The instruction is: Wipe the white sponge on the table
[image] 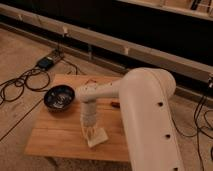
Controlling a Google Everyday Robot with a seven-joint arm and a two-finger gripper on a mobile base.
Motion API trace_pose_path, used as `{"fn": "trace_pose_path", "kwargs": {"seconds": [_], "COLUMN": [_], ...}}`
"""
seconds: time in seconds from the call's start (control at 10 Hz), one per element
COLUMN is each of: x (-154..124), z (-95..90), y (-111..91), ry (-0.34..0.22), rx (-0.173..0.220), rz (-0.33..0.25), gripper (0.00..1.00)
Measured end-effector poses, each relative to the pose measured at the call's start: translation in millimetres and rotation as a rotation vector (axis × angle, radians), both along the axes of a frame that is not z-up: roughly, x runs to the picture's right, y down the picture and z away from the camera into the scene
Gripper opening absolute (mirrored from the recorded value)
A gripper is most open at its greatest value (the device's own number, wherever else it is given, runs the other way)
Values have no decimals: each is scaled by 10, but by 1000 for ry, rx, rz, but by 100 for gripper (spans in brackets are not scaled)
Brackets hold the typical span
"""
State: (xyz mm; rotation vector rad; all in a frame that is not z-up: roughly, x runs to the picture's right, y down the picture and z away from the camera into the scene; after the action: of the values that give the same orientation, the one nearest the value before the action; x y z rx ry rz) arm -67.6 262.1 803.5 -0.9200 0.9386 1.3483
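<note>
The gripper (90,132) is pointing down at a slant over the front middle of the table (55,135), its jaws closed on the white sponge (96,137). The sponge is lying flat against the tabletop, near the front edge. A dark bowl (59,97) is sitting at the table's left rear, well apart from the sponge.

A dark bowl (59,97) with a patterned inside stands near the left end of the wooden top. A small reddish-brown item (115,104), too small to identify, lies farther right on the same surface. On the tiled floor beyond, a black power adapter (45,62) sits among black cables (20,85) that loop toward the left. A dark wall with a pale ledge (150,55) runs across the background.
</note>
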Motion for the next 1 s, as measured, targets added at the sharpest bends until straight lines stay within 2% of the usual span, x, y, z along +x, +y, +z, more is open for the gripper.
{"fn": "trace_pose_path", "kwargs": {"seconds": [0.3,0.5,0.8,1.0], "x": [239,277,150,-89], "z": [215,355,559,667], "y": [-201,-388,-668,-836], "ry": [44,44,22,-14], "rx": [42,75,125,158], "rz": [-53,-92,-126,-135], "gripper": [0,0,0,0]}}
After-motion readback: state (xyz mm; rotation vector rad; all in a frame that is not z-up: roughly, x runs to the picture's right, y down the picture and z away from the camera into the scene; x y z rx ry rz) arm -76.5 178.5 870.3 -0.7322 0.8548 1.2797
